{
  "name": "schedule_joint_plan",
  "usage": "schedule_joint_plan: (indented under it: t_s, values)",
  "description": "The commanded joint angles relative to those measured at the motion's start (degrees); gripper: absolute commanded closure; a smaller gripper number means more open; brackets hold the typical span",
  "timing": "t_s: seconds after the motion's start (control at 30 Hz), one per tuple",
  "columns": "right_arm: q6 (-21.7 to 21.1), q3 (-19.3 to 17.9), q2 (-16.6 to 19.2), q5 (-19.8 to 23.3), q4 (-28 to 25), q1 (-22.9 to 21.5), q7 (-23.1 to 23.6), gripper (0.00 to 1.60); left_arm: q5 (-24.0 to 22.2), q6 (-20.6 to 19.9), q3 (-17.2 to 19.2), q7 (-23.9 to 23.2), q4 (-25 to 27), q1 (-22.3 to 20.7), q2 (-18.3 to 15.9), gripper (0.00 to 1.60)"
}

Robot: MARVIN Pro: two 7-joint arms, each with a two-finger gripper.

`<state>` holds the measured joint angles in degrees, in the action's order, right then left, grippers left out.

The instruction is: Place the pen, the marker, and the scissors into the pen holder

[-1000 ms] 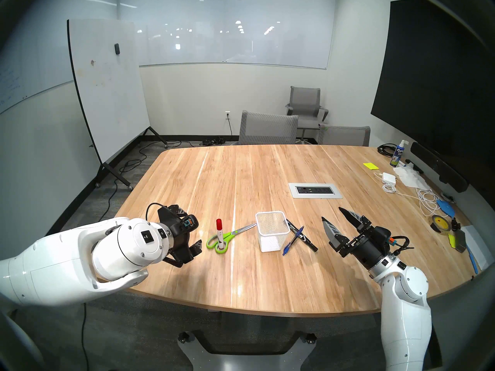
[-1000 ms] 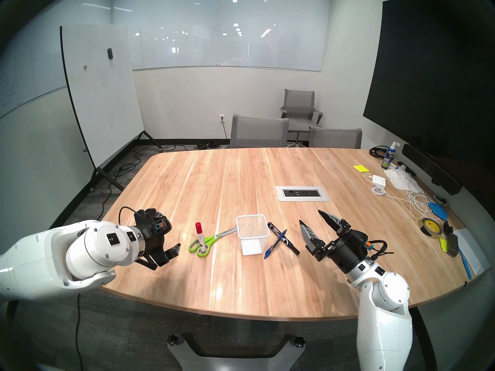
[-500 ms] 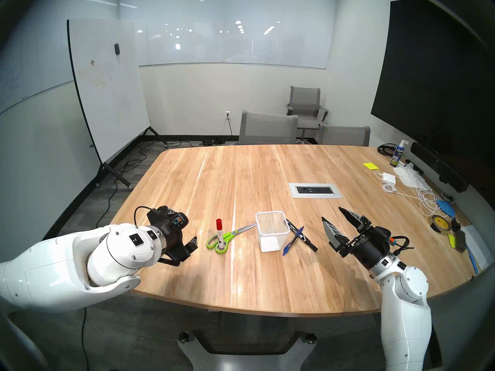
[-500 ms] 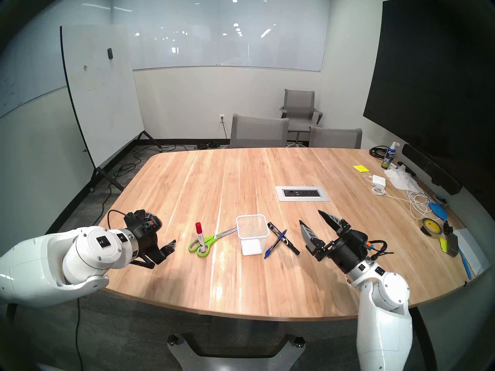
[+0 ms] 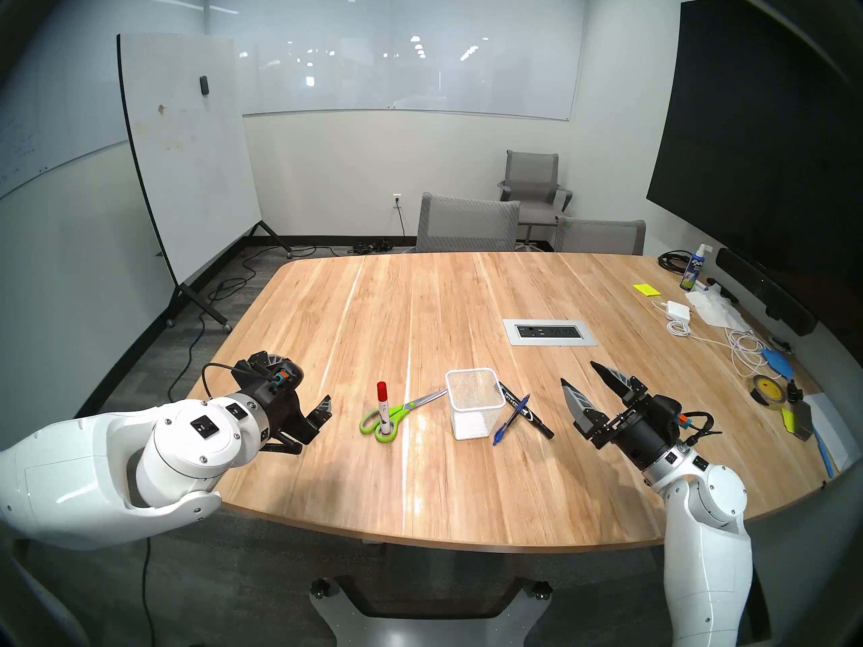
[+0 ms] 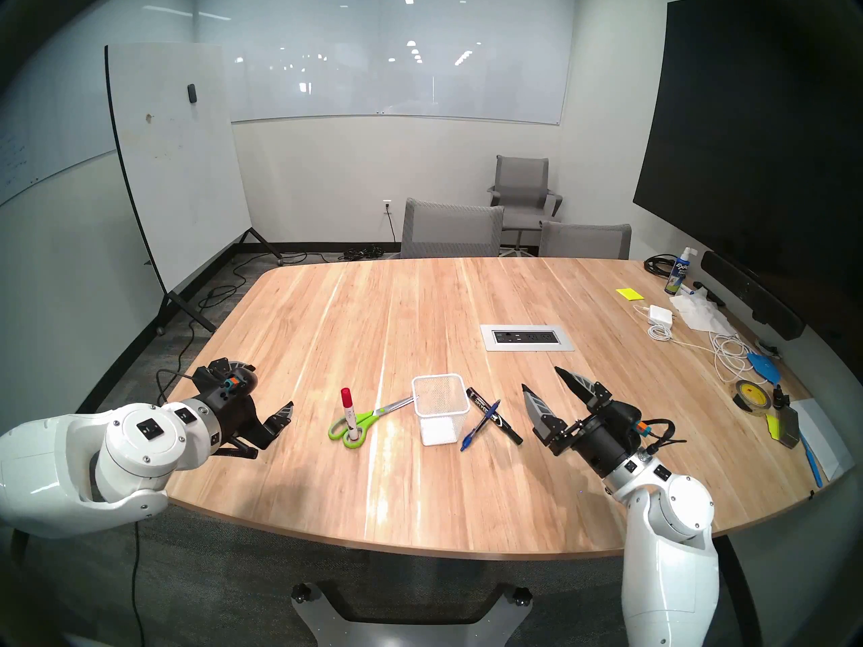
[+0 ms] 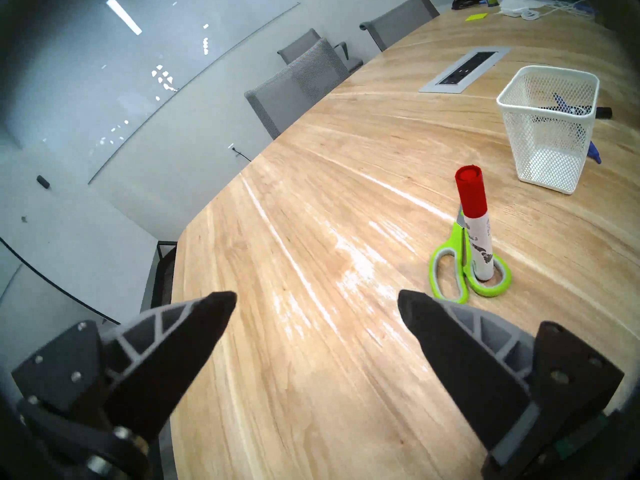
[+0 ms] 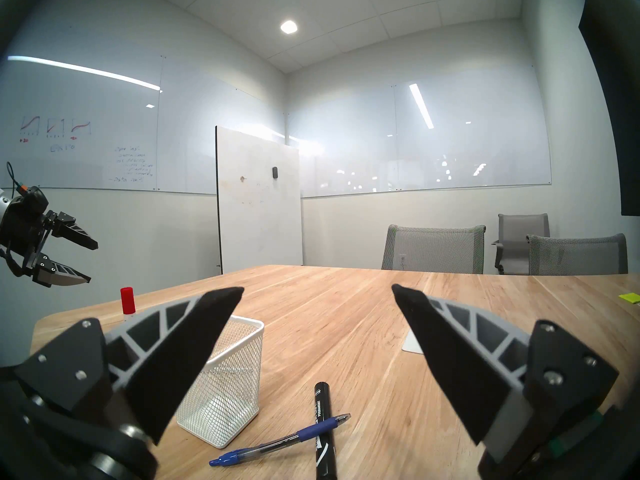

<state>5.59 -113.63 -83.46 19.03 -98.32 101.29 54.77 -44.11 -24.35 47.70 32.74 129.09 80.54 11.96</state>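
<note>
The white mesh pen holder (image 5: 471,419) stands upright and empty in the middle of the wooden table. To its left lie the green-handled scissors (image 5: 380,422), with a red-capped white marker (image 5: 384,410) standing upright in one handle loop. On the holder's right the blue pen (image 5: 511,419) lies across a black marker (image 5: 527,410). My left gripper (image 5: 313,387) hovers open left of the scissors, holding nothing; the left wrist view shows its fingers (image 7: 194,334) wide apart. My right gripper (image 5: 579,373) is open and empty to the right of the pen and black marker (image 8: 323,430).
A recessed power outlet panel (image 5: 549,332) sits behind the holder. The table's right side carries cables (image 5: 742,347), a tape roll (image 5: 766,389), a charger and a spray bottle (image 5: 696,268). Grey chairs (image 5: 467,226) stand at the far edge.
My left arm has drawn back to the left, away from the scissors and red-capped marker, still open. The right arm and all objects have stayed put.
</note>
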Motion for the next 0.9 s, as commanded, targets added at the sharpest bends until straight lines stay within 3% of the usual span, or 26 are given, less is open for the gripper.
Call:
schedule_joint_plan:
  t_s: [0.0, 0.1, 0.27, 0.37, 0.4, 0.57, 0.87]
  values:
    - [-0.1, 0.1, 0.0, 0.2, -0.9, -0.5, 0.0, 0.00, 4.0, 7.3, 1.5, 4.9, -2.0, 1.3, 0.3, 0.00]
    - [-0.1, 0.0, 0.0, 0.2, -0.9, -0.5, 0.0, 0.00, 7.6, 9.7, 1.2, 7.3, -2.6, 1.6, 0.7, 0.00]
    - [-0.1, 0.0, 0.0, 0.2, -0.9, -0.5, 0.0, 0.00, 5.4, 13.4, 2.4, 10.3, -2.9, 2.6, 2.1, 0.00]
    - [-0.1, 0.0, 0.0, 0.1, -0.9, -0.5, 0.0, 0.00, 0.6, 18.3, 4.2, 12.1, -2.9, 3.6, 1.7, 0.00]
    - [-0.1, 0.0, 0.0, 0.1, -0.9, -0.5, 0.0, 0.00, -0.1, 17.4, 5.0, 12.1, -2.7, 3.9, 1.7, 0.00]
    - [-0.1, 0.0, -0.1, 0.1, -0.9, -0.5, 0.1, 0.00, 0.3, 22.2, 5.4, 6.4, -3.0, 5.5, -2.4, 0.00]
    - [-0.1, 0.0, -0.1, 0.1, -0.8, -0.5, 0.1, 0.00, -0.3, 31.5, 8.7, -3.9, -6.0, 8.3, -3.9, 0.00]
